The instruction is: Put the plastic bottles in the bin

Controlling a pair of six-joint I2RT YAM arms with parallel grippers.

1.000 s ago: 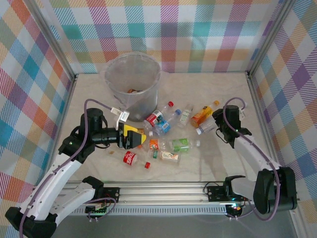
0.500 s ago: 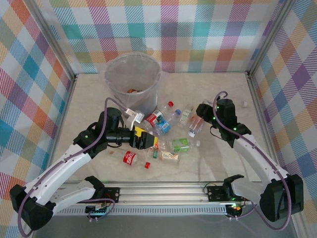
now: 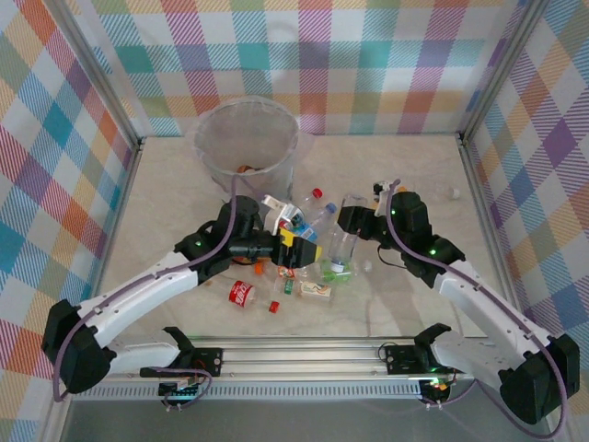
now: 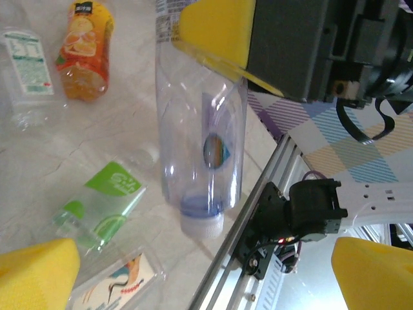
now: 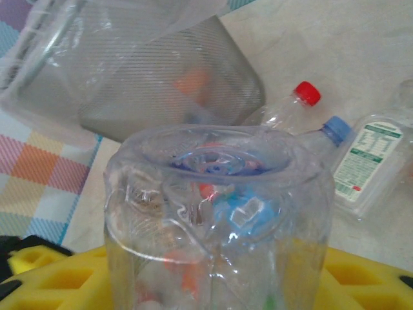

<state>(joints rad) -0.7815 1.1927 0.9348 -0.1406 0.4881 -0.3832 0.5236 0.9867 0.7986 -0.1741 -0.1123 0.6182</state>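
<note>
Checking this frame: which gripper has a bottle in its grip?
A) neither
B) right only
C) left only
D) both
B: the right gripper is closed on a clear bottle, lifted with its cap pointing down, while the left gripper is wide open and holds nothing.

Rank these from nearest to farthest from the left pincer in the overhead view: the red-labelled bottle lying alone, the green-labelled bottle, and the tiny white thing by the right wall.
1. Green-labelled bottle: just to the right of the open left pincer.
2. Red-labelled bottle: a little further off, to its lower left.
3. Tiny white thing: far off at the right side.
</note>
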